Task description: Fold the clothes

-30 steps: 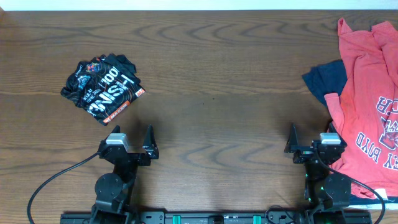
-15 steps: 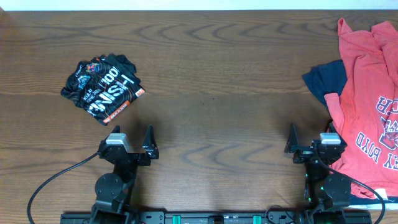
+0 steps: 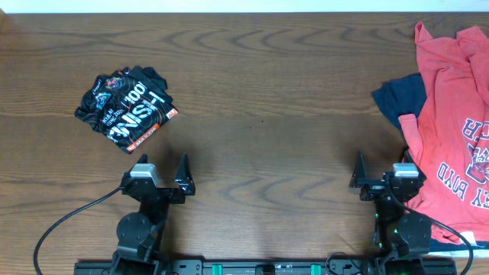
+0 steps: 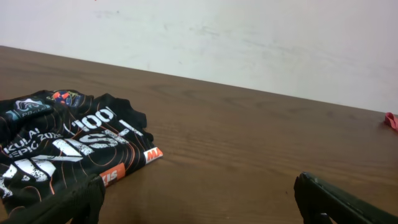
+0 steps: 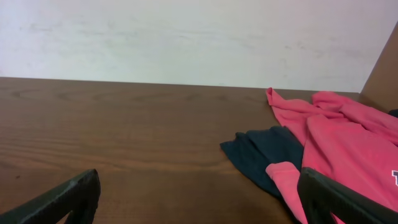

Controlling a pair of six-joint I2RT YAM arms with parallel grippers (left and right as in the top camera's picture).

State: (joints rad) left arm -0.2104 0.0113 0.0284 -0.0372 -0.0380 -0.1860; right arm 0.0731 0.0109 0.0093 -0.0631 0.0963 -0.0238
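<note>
The black jersey (image 3: 127, 105) with white, red and orange lettering lies folded into a small packet on the left of the table. It also shows in the left wrist view (image 4: 59, 146), ahead and left of the fingers. My left gripper (image 3: 162, 167) is open and empty near the front edge, just below the jersey. In its wrist view (image 4: 199, 202) the fingers stand wide apart. My right gripper (image 3: 377, 168) is open and empty at the front right, and its wrist view (image 5: 199, 196) shows the same.
A red T-shirt (image 3: 451, 114) with navy-white lettering lies spread at the right edge, over a plain navy garment (image 3: 399, 99). Both show in the right wrist view, the red (image 5: 342, 143) and the navy (image 5: 264, 155). A white wall stands behind the table.
</note>
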